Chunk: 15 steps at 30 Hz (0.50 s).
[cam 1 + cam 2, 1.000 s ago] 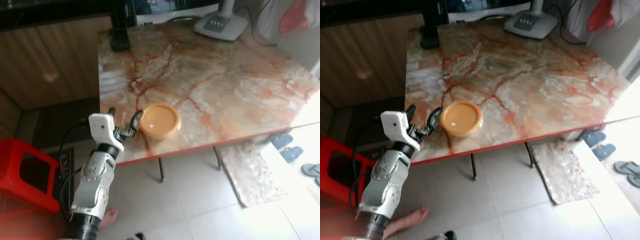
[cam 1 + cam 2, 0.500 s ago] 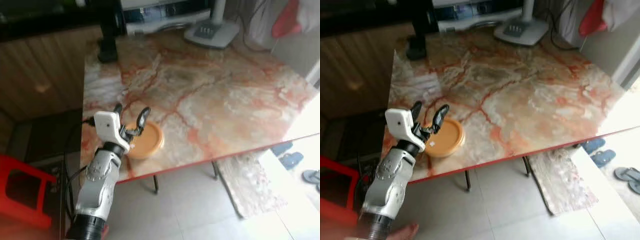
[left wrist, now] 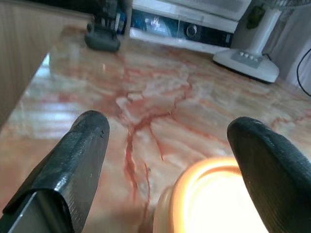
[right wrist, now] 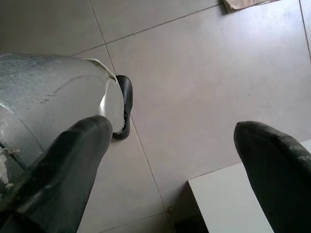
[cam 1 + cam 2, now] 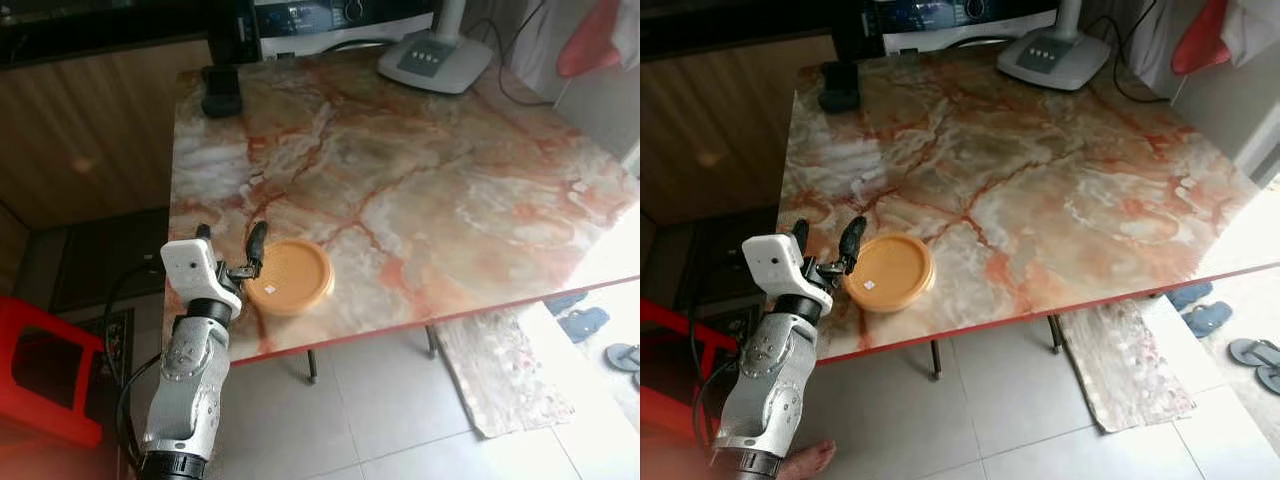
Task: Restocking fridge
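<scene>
Sitting near the front left edge of the marble tabletop (image 5: 450,190), the round orange container (image 5: 289,277) lies flat, lid up. A white fan base (image 5: 434,58) and a dark object (image 5: 221,90) stand well apart along the far edge. The left gripper (image 5: 229,250) reaches up just beside the container, fingers spread, grasping nothing. The right gripper (image 4: 180,160) hangs over floor tiles (image 4: 194,73), likewise spread.

head stereo pair looks down and forward over the marble table (image 5: 450,190); both eyes share it. left wrist camera sits low, close above the tabletop. right wrist camera faces the floor tiles (image 4: 194,73).
</scene>
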### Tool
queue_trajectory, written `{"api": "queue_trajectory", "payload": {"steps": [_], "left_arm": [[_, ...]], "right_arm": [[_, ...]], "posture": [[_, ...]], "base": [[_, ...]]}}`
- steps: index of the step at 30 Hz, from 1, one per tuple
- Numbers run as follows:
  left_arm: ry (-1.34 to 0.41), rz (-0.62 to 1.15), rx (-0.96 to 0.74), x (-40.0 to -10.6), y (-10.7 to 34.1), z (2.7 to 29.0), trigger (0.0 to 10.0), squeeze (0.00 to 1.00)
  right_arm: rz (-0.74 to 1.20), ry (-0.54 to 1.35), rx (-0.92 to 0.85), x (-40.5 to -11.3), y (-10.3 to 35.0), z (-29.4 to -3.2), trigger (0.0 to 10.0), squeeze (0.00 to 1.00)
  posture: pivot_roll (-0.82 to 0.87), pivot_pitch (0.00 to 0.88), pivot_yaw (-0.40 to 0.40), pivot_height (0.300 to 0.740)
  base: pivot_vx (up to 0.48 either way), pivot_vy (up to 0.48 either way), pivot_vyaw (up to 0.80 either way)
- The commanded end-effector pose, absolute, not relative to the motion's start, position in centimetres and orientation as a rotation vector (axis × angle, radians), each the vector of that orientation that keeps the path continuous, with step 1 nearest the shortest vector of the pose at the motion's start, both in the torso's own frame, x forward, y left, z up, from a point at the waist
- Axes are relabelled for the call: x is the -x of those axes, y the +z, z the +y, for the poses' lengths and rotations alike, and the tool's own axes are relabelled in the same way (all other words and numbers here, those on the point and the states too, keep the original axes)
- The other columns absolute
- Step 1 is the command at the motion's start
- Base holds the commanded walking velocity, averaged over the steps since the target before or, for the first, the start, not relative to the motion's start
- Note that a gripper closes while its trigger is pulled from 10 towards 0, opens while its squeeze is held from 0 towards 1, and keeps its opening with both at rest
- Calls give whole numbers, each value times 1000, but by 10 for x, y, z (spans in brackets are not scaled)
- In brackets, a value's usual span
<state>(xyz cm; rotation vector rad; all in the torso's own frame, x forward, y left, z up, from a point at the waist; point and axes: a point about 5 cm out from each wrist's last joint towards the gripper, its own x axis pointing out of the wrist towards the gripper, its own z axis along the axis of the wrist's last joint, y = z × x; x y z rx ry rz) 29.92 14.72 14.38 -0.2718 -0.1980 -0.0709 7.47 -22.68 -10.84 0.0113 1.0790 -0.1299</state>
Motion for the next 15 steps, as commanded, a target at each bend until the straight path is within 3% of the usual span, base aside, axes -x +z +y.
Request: {"api": "queue_trajectory", "payload": {"steps": [1,9,15], "left_arm": [[-72,-155,327,-300,136,151,10000,0],[-141,-94,440,-305,125,155,10000,0],[-293,-20,516,-305,116,140,10000,0]], "right_arm": [[1105,-131,-32,-66,-111,-221,10000,0],[1110,-124,-12,-65,-111,-223,10000,0],[1110,-128,-7,-65,-111,-225,10000,0]], "posture": [[77,157,38,740],[76,163,27,740],[68,170,15,740]], "base": [[0,0,0],[0,0,0],[0,0,0]]}}
